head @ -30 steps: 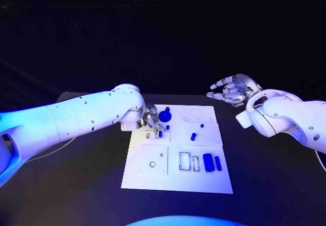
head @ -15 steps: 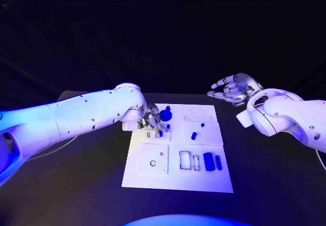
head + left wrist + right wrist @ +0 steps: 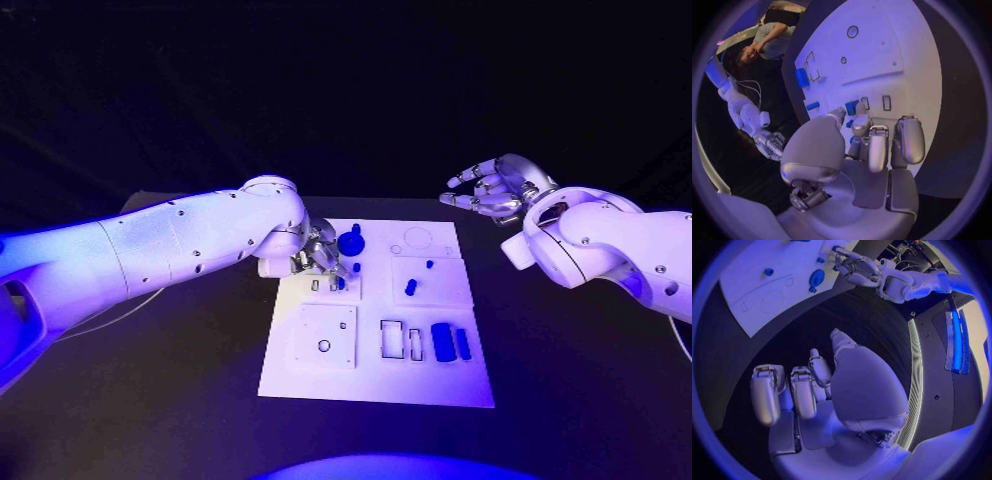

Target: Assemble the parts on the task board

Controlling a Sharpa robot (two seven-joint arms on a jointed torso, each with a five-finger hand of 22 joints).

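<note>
Left robot hand [image 3: 320, 258] on the white rectangular task board [image 3: 378, 390], black tabletop [image 3: 577, 380].
You see its fingers open around a small blue part [image 3: 852, 107] at the board's far-left slots; right robot hand [image 3: 495, 190] hangs beyond the board, fingers apart, holding nothing.

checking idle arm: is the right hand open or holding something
Open: the right hand hangs raised off the task board, fingers apart, nothing in them.
</note>
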